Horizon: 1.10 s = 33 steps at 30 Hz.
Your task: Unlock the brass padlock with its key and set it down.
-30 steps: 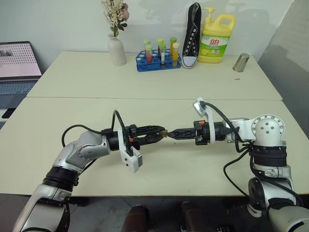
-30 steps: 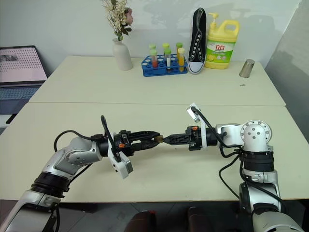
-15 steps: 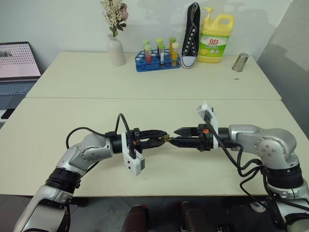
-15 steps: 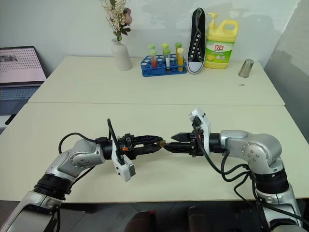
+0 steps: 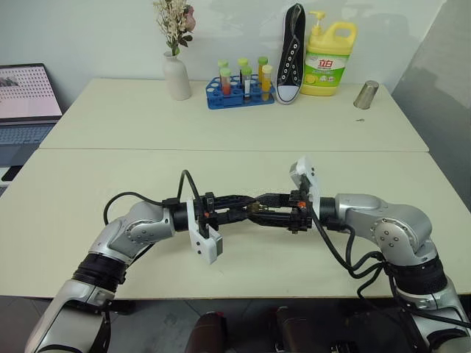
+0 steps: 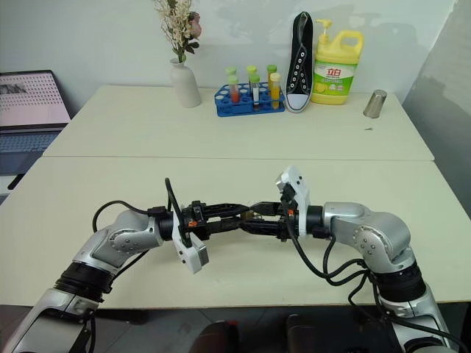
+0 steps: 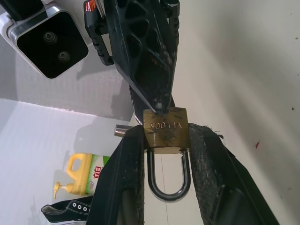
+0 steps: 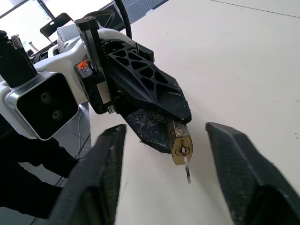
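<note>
Since a few seconds ago, your right gripper point(image 8: 161, 154) is no longer pinching at the lock: its fingers are standing apart, straddling the brass padlock point(image 8: 181, 143) without touching it, and the wrist is rolled over. Your left gripper point(image 7: 165, 154) is clamping the padlock body between its pads, shackle closed and pointing back toward the wrist, held above the table point(image 5: 88, 184) between the two arms. The key point(image 8: 187, 169) is sitting in the keyway, hanging out unheld. You are risking two things here. Closing off-centre could nudge the key out of the keyway and drop it. Twisting hard could also rotate the little body in the left pads, since they are gripping only its flat sides. Farther back, the test-tube rack point(image 5: 239, 87) and detergent bottle point(image 5: 331, 50) are standing well clear.
</note>
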Each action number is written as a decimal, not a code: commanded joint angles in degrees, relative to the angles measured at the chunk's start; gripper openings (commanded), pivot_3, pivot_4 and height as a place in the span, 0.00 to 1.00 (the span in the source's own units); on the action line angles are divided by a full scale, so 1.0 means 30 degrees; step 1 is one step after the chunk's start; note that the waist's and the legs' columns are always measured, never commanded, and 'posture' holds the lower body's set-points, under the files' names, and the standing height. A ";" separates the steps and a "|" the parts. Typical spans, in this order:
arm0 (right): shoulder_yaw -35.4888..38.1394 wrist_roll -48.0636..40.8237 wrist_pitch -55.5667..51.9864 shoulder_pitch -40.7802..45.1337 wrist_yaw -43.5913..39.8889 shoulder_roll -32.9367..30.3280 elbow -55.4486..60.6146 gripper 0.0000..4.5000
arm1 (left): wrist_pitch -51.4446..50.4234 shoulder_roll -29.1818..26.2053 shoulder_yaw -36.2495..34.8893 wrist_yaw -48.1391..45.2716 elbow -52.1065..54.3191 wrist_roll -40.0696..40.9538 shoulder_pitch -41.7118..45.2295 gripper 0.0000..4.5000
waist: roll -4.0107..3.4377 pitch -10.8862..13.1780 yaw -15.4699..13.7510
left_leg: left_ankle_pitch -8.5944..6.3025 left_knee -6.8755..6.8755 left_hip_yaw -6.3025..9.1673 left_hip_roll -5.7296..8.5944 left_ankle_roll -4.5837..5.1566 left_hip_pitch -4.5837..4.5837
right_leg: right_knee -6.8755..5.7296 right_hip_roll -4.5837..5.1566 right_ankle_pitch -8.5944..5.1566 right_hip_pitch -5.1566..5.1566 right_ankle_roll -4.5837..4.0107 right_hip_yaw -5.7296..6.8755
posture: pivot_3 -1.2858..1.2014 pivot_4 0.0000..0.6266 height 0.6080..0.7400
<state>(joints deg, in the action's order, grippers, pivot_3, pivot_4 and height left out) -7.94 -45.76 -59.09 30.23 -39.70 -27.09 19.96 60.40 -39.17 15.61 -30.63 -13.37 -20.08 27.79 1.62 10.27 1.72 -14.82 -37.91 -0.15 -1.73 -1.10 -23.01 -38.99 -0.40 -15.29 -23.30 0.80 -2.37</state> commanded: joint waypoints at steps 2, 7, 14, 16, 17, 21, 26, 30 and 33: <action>0.0131 -0.0025 0.0331 0.0233 -0.0549 -0.0049 0.0182 0.26 | 0.0155 0.0045 -0.0126 0.0294 0.0287 0.0454 0.0197 0.21 | 0.0000 0.0000 0.0000 | 0.0000 0.0000 0.0003 0.0000 0.0000 0.0000 | 0.0000 0.0000 0.0000 0.0000 -0.0001 0.0000 | 0.52 0.24 1.00; -0.0035 0.0176 0.0425 0.0312 -0.0917 -0.0144 0.0190 0.03 | 0.0153 0.0034 -0.0173 0.0310 0.0363 0.0518 0.0083 0.21 | 0.0000 0.0000 0.0000 | 0.0000 -0.0001 0.0001 0.0000 0.0000 0.0000 | 0.0000 0.0000 0.0000 0.0000 0.0000 0.0001 | 0.52 0.24 1.00; 0.0105 0.0104 0.0329 0.0546 -0.1373 -0.0077 0.0057 0.03 | -0.0206 0.0068 0.0068 -0.0020 0.0246 0.1256 -0.0059 0.21 | 0.0000 0.0000 0.0001 | 0.0000 0.0000 0.0001 0.0000 0.0000 0.0001 | -0.0001 0.0000 0.0000 0.0000 0.0000 0.0001 | 0.52 0.24 1.00; 0.0112 0.0081 0.0321 0.0597 -0.1501 -0.0103 0.0039 0.03 | -0.0423 -0.0009 0.0313 -0.0395 0.0237 0.1896 -0.0155 0.29 | 0.0000 0.0000 -0.0001 | 0.0000 -0.0001 0.0006 0.0000 0.0000 0.0000 | -0.0002 0.0000 0.0000 0.0000 -0.0001 0.0001 | 0.52 0.24 1.00; 0.0093 0.0109 0.0330 0.0608 -0.1562 -0.0132 0.0024 0.03 | -0.0482 -0.0071 0.0391 -0.0551 0.0300 0.2201 -0.0248 0.37 | 0.0000 0.0000 0.0001 | 0.0000 0.0000 0.0005 0.0000 0.0000 0.0000 | -0.0002 0.0000 0.0000 0.0000 -0.0001 0.0000 | 0.52 0.24 1.00; 0.0038 0.0424 0.0492 0.0557 -0.1809 -0.0271 0.0026 0.03 | -0.0322 -0.0309 0.0425 -0.0938 0.0622 0.2779 -0.0590 0.65 | 0.0000 0.0000 0.0004 | 0.0000 -0.0001 0.0002 0.0000 0.0000 0.0001 | -0.0002 0.0000 0.0000 0.0000 -0.0001 0.0003 | 0.52 0.24 1.00; -0.0224 0.1252 0.1101 0.0476 -0.2129 -0.0746 -0.0071 0.03 | -0.0699 -0.0864 -0.0002 -0.1350 0.1173 0.3933 -0.1133 0.87 | 0.0000 0.0000 0.0003 | 0.0000 -0.0002 0.0008 -0.0002 0.0000 0.0002 | -0.0001 0.0001 0.0000 0.0001 -0.0001 0.0002 | 0.52 0.24 1.00; -0.0225 0.1838 0.1688 0.0308 -0.2557 -0.1255 -0.0095 0.03 | -0.3123 -0.1456 -0.0418 -0.2193 0.2523 0.7121 -0.1848 0.82 | 0.0000 0.0001 0.0013 | 0.0000 -0.0003 0.0005 -0.0002 0.0000 0.0002 | -0.0001 0.0008 0.0000 0.0001 -0.0001 -0.0001 | 0.52 0.24 1.00; -0.0207 0.2044 0.1982 0.0265 -0.2711 -0.1434 -0.0132 0.03 | -0.5425 -0.1573 -0.0841 -0.2841 0.3625 0.9336 -0.2230 0.65 | -0.0001 0.0001 0.0017 | 0.0000 -0.0005 0.0009 -0.0005 0.0000 0.0001 | -0.0001 0.0009 -0.0001 0.0001 0.0001 0.0005 | 0.52 0.24 1.00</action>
<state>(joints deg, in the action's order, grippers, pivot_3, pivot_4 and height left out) -9.32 -39.50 -55.08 30.75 -46.65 -31.07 18.65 47.95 -43.09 15.27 -38.07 -5.95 2.88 21.28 1.62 10.28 1.77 -14.82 -37.93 -0.12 -1.74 -1.10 -23.00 -38.99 -0.38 -15.29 -23.30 0.80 -2.35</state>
